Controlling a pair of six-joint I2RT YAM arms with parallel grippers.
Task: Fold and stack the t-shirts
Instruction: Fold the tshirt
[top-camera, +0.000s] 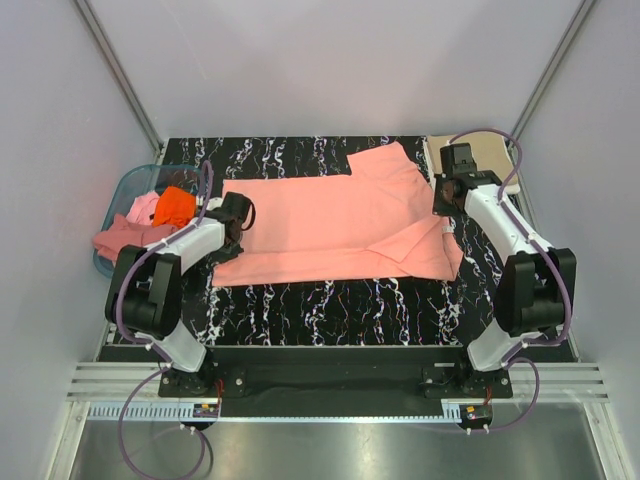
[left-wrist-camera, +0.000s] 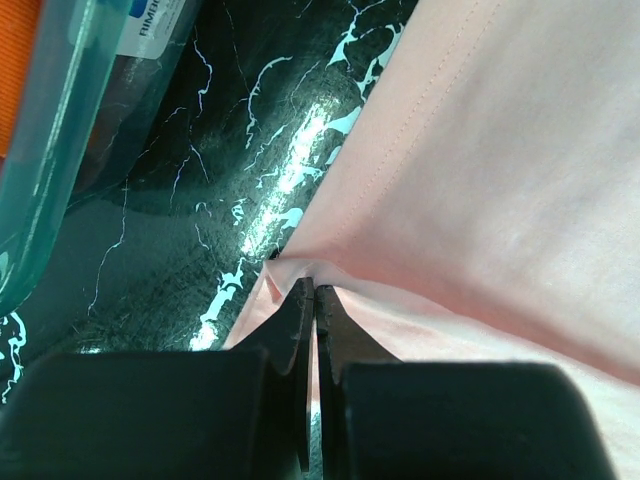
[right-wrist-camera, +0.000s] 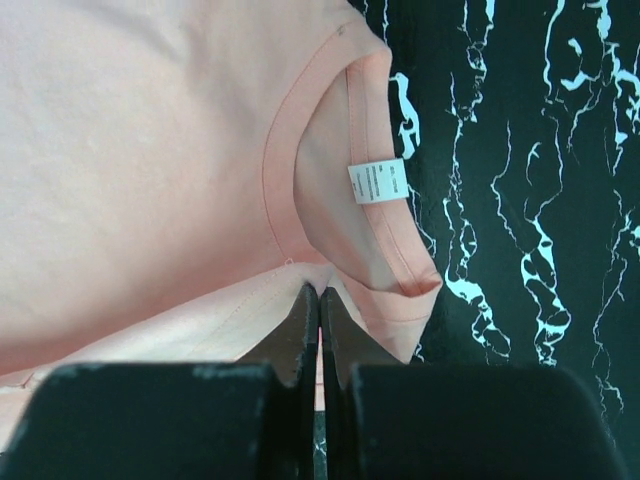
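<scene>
A salmon-pink t-shirt (top-camera: 330, 215) lies spread lengthwise across the black marbled table, its near long edge folded over. My left gripper (top-camera: 232, 215) is at the shirt's left end. In the left wrist view the gripper (left-wrist-camera: 314, 290) is shut on a pinch of the shirt's fabric (left-wrist-camera: 500, 150) next to a stitched edge. My right gripper (top-camera: 443, 195) is at the right end. In the right wrist view the gripper (right-wrist-camera: 320, 292) is shut on a pinch of the shirt (right-wrist-camera: 150, 150) just below the collar, whose white label (right-wrist-camera: 377, 181) faces up.
A translucent teal basket (top-camera: 130, 185) stands at the table's left edge, close to my left gripper, also in the left wrist view (left-wrist-camera: 50, 150). It holds an orange tee (top-camera: 176, 205) and a light pink one (top-camera: 145, 208); a dusty rose one (top-camera: 120, 240) hangs over its rim. A tan flat piece (top-camera: 495, 150) lies at the back right.
</scene>
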